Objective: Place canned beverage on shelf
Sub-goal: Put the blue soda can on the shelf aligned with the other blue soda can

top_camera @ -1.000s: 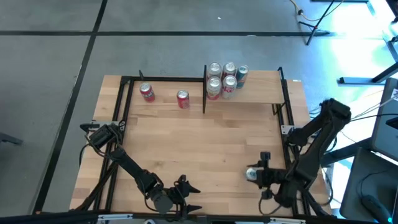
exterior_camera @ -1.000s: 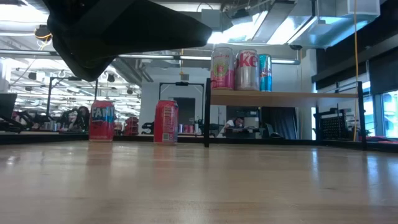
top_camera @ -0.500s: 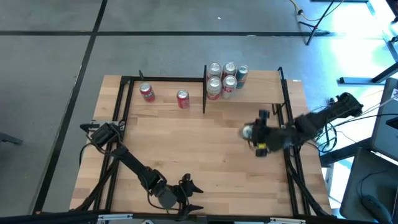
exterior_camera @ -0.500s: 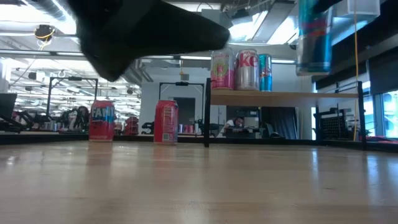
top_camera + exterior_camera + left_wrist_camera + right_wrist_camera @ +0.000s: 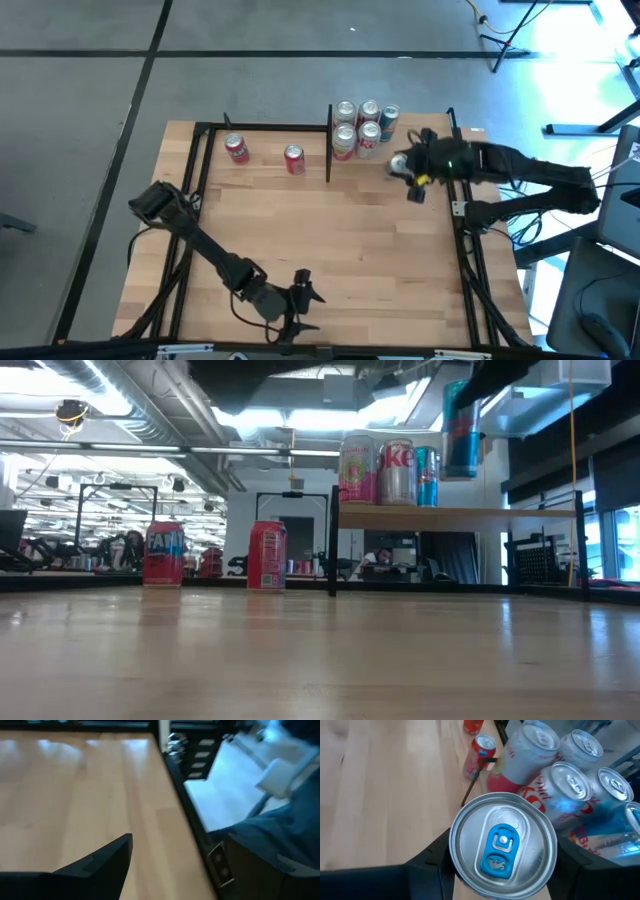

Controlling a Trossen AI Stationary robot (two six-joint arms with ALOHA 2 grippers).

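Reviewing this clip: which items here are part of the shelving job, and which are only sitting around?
Part of the job:
- blue-tab can held in the right tool
- shelf
- five cans on the shelf

Sitting around:
- two red cans on the tabletop
- left tool, open, idle near the front edge

Five cans (image 5: pixel 358 125) stood on one shelf (image 5: pixel 420 150), two red cans (image 5: pixel 265 154) on the tabletop (image 5: pixel 330 240), one can (image 5: pixel 398 163) held aloft.

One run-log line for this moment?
right gripper: holds blue can above shelf | left gripper: open, near table edge | five cans shelved
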